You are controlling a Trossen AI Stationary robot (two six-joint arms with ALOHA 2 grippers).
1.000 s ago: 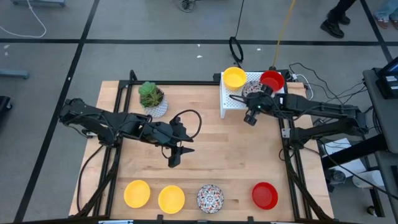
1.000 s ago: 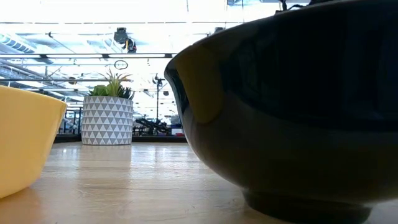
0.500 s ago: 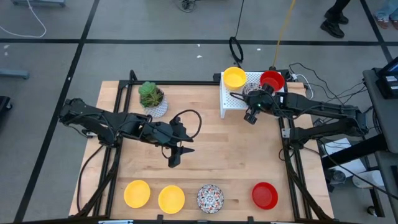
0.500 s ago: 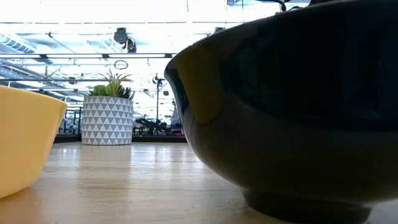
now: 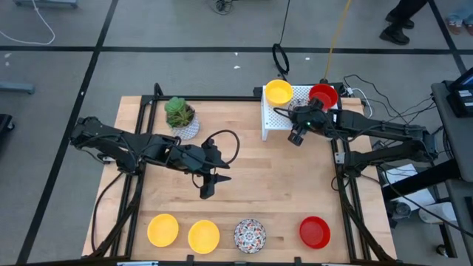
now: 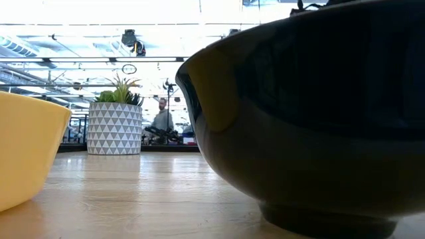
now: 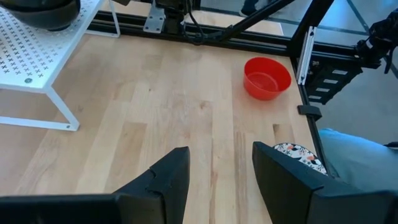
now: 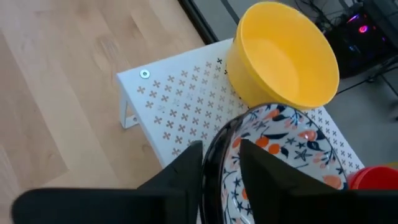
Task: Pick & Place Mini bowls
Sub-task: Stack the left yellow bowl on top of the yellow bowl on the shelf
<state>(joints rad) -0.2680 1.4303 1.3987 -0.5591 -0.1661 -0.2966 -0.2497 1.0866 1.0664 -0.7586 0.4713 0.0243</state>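
Note:
My right gripper (image 8: 219,163) is opening at a mini bowl (image 8: 280,149), dark outside and white with a multicoloured pattern inside, over the white perforated rack (image 8: 174,106). A yellow bowl (image 8: 283,53) and a red bowl (image 5: 323,94) stand on that rack. Along the table's near edge stand two yellow bowls (image 5: 162,229) (image 5: 203,236), a patterned bowl (image 5: 250,235) and a red bowl (image 5: 314,231). My left gripper (image 5: 207,190) is open and empty above the middle of the table. My right gripper straddles the patterned bowl's rim (image 8: 217,138), one finger (image 8: 258,180) inside the bowl and the other (image 8: 180,183) outside its dark wall. The bowl is mouth up beside the yellow bowl. I cannot tell whether its foot rests on the rack.
A white pot with a green plant (image 5: 179,117) stands at the table's far left. In the low view the near-edge patterned bowl's dark wall (image 6: 312,113) fills the right of the picture. A person (image 6: 161,118) stands far off in the room. Bare wood lies between rack and near row.
My right gripper has shifted a little over the rack with the patterned bowl. A person has come into the low view's background.

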